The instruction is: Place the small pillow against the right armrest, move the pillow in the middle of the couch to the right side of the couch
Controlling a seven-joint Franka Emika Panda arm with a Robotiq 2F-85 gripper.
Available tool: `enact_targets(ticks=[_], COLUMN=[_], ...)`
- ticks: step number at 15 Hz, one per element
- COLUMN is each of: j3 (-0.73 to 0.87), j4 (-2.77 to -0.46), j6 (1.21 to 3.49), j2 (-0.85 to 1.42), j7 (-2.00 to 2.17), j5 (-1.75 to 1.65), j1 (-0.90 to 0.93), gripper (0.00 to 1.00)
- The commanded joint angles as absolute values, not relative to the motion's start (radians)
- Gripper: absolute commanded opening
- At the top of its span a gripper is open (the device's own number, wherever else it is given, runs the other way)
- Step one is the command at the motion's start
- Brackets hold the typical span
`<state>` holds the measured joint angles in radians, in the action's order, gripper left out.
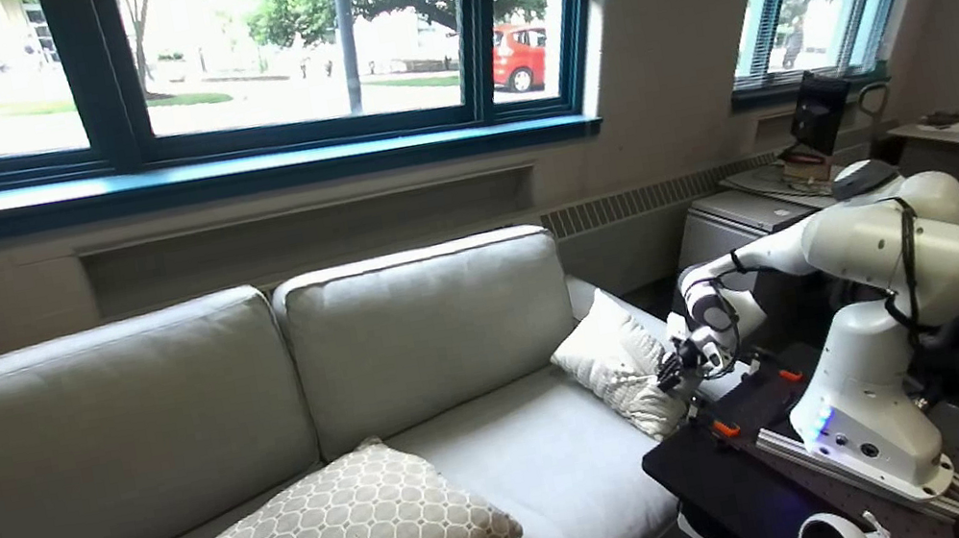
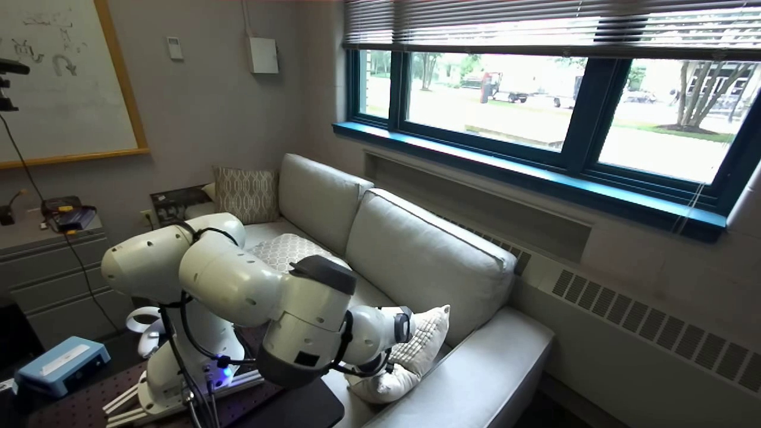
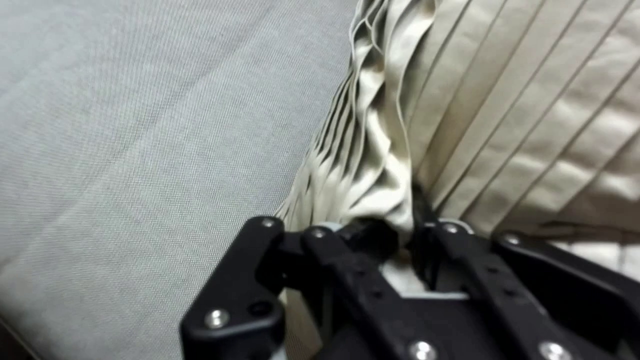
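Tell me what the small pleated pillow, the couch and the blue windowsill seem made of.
Small pillow: probably thin cloth, slight sheen; pleats catch highlights.
Couch: likely matte woven upholstery; fine threads show in the wrist view.
Windowsill: apparently painted, somewhat glossy, reflecting daylight; wood or metal, unclear.

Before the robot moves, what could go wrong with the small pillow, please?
The gripper seems to pinch a fold of the small pillow, which could slip out. If the fold snags on release, the pillow might be dragged from beside the armrest. The gripper also looks close to the table and could bump it.
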<state>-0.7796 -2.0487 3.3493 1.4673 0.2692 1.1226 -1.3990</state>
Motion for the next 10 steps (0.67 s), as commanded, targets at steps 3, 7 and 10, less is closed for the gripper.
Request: enact_targets(ticks=[3, 7, 10], j3=[-0.8, -0.848, -0.823], j4=[-2.107, -2.149, -2.168], j6=[3.389, 3.484, 3.463], j2=[1.483, 1.476, 1.393], j7=[0.239, 0.25, 0.322], j5=[1.099, 1.079, 1.042], j1=[-1.415, -1.441, -1.409], gripper=[0.58, 0.88, 1.0])
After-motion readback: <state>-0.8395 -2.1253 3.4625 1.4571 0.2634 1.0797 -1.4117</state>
